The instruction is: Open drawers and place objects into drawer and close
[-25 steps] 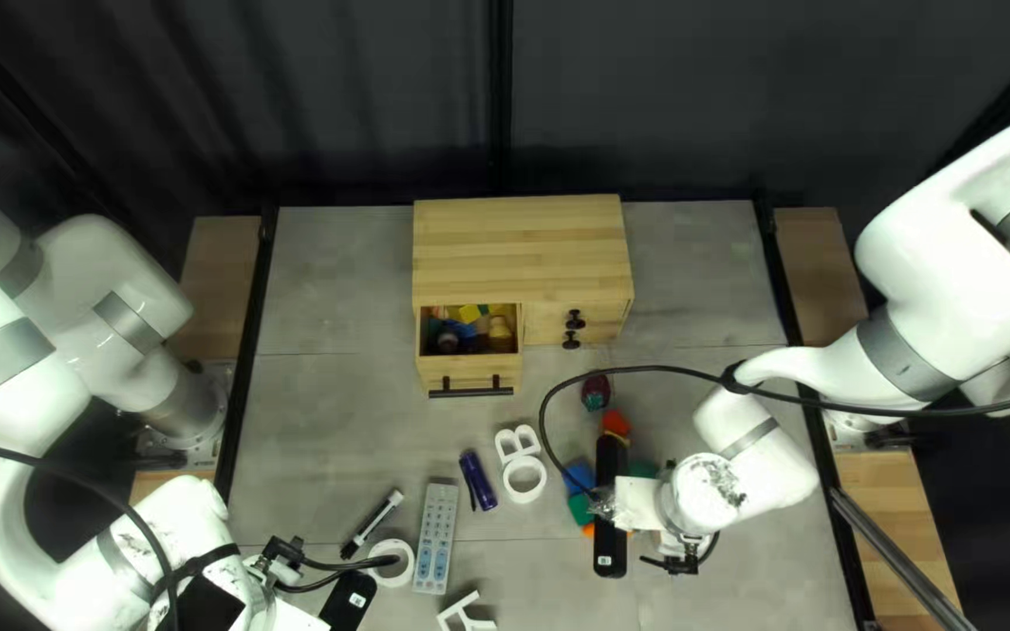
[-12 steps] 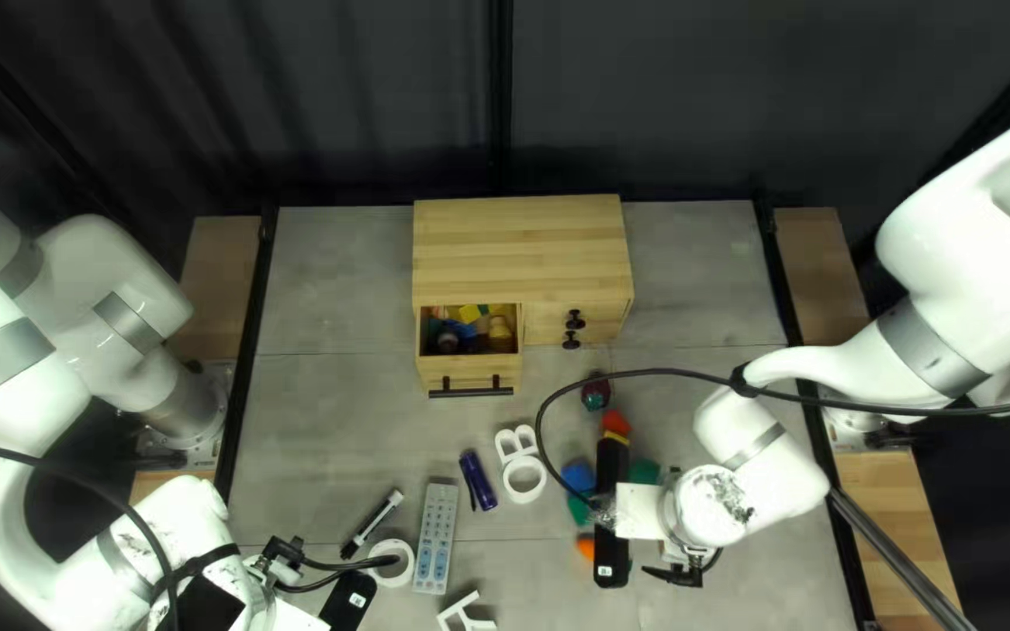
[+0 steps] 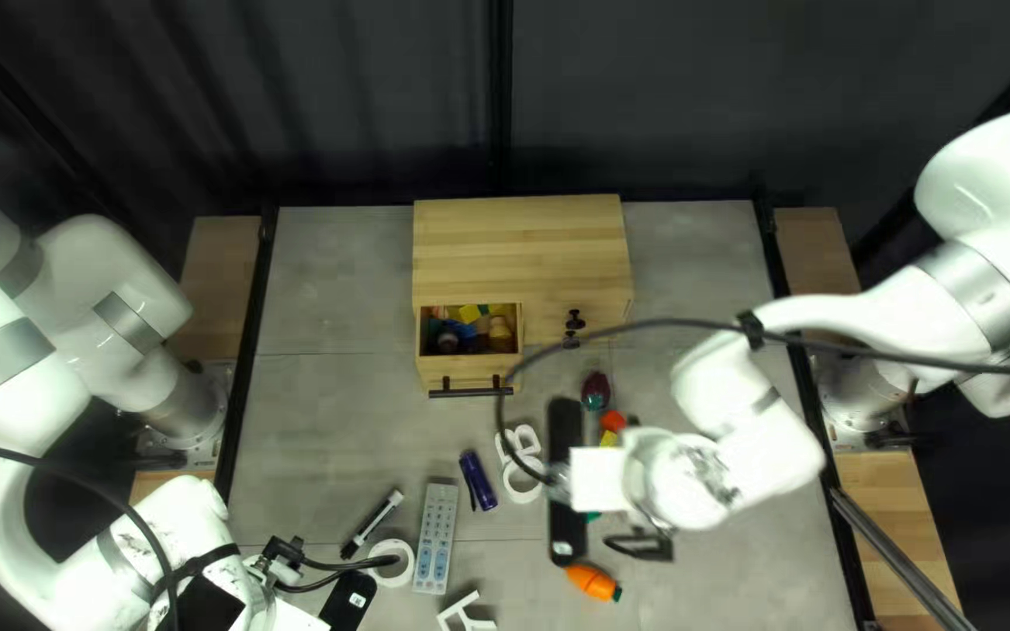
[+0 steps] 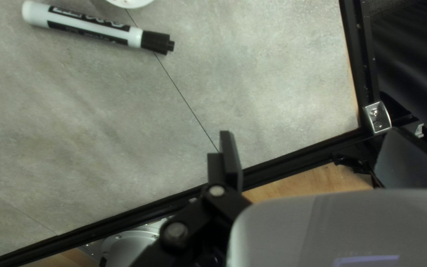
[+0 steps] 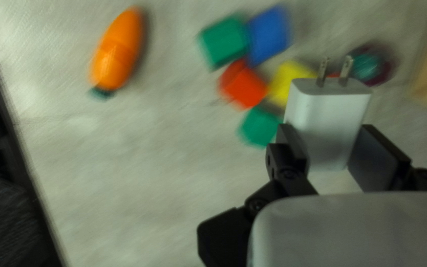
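Over the grey surface (image 3: 330, 409), right fingers (image 5: 379, 160) grip a white plastic charger (image 5: 326, 121) (left fingers (image 4: 232, 160) closed); wooden drawer (image 3: 470, 372) open, part-filled, loading and closing left.

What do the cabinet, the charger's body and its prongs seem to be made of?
Cabinet: pale wood, perhaps bamboo, fairly matte; long strips of grain cross its top. Body: probably plastic, white and smooth with rounded edges. Prongs: apparently metal, given their grey, shiny faces.

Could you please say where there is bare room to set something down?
Bare tabletop lies either side of the wooden cabinet, out to the black rails. It is crowded by the colored blocks and around the remote.
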Controlling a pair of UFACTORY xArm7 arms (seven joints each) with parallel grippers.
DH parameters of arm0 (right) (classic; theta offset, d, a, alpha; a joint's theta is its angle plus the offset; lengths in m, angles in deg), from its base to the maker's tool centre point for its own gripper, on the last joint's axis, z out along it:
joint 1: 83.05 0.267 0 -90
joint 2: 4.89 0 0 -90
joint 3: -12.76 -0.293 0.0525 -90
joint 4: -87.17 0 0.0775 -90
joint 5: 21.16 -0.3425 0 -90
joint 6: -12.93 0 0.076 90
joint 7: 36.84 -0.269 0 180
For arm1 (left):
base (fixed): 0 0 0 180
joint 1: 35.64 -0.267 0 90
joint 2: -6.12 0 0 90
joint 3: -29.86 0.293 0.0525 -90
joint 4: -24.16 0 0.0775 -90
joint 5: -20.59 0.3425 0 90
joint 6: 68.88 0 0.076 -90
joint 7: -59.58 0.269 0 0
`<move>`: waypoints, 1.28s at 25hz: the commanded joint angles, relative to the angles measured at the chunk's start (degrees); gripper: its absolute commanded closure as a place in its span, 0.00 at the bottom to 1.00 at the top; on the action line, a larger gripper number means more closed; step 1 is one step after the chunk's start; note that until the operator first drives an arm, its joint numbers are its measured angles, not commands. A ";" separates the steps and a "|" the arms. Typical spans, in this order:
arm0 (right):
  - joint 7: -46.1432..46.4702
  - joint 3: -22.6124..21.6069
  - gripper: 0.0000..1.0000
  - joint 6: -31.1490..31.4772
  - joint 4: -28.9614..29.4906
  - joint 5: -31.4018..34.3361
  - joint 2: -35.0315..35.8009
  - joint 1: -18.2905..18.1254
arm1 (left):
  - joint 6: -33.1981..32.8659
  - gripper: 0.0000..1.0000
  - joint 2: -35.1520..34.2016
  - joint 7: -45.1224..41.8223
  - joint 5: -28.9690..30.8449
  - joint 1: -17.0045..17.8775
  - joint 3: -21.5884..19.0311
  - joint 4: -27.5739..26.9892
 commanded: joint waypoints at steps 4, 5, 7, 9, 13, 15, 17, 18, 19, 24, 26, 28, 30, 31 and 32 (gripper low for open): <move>7.66 4.86 0.96 -4.72 4.03 5.93 3.41 -5.50 | 0.00 0.00 0.00 0.00 0.00 0.00 0.00 0.00; 8.03 5.17 0.96 -5.38 4.08 6.12 3.69 -5.93 | 0.00 0.00 0.00 0.00 0.00 0.00 0.00 0.00; 8.37 5.56 0.95 -6.54 4.13 6.40 4.22 -6.47 | 0.00 0.00 0.00 0.00 0.00 0.00 0.00 0.00; 8.84 6.05 0.95 -8.64 4.36 6.60 5.55 -7.33 | 0.00 0.00 0.00 0.00 0.00 0.00 0.00 0.00; 8.69 6.47 0.61 -11.37 4.17 6.89 6.79 -7.99 | 0.00 0.00 0.00 0.00 0.00 0.00 0.00 0.00; 8.59 6.54 0.05 -11.94 4.22 6.98 6.99 -8.08 | 0.00 0.00 0.00 0.00 0.00 0.00 0.00 0.00; 8.37 6.56 0.00 -12.12 4.17 7.14 6.77 -8.04 | 0.00 0.00 0.00 0.00 0.00 0.00 0.00 0.00; 8.13 6.53 0.00 -11.93 4.15 7.29 6.45 -7.88 | 0.00 0.00 0.00 0.00 0.00 0.00 0.00 0.00; 7.80 6.47 0.00 -11.69 4.02 7.46 6.08 -7.68 | 0.00 0.00 0.00 0.00 0.00 0.00 0.00 0.00; 5.69 5.57 0.00 -9.92 3.75 8.04 4.73 -5.96 | 0.00 0.00 0.00 0.00 0.00 0.00 0.00 0.00; 4.15 4.45 0.00 -8.71 3.58 8.08 4.04 -4.38 | 0.00 0.00 0.00 0.00 0.00 0.00 0.00 0.00; 2.26 3.09 0.00 -8.28 2.19 7.84 3.03 -2.66 | 0.00 0.00 0.00 0.00 0.00 0.00 0.00 0.00; 0.37 1.83 0.00 -8.79 -0.29 7.16 1.49 -1.29 | 0.00 0.00 0.00 0.00 0.00 0.00 0.00 0.00; -1.28 1.05 0.00 -9.33 -2.21 6.80 0.35 -0.43 | 0.00 0.00 0.00 0.00 0.00 0.00 0.00 0.00; -2.08 0.68 0.00 -9.75 -3.27 6.50 -0.30 -0.03 | 0.00 0.00 0.00 0.00 0.00 0.00 0.00 0.00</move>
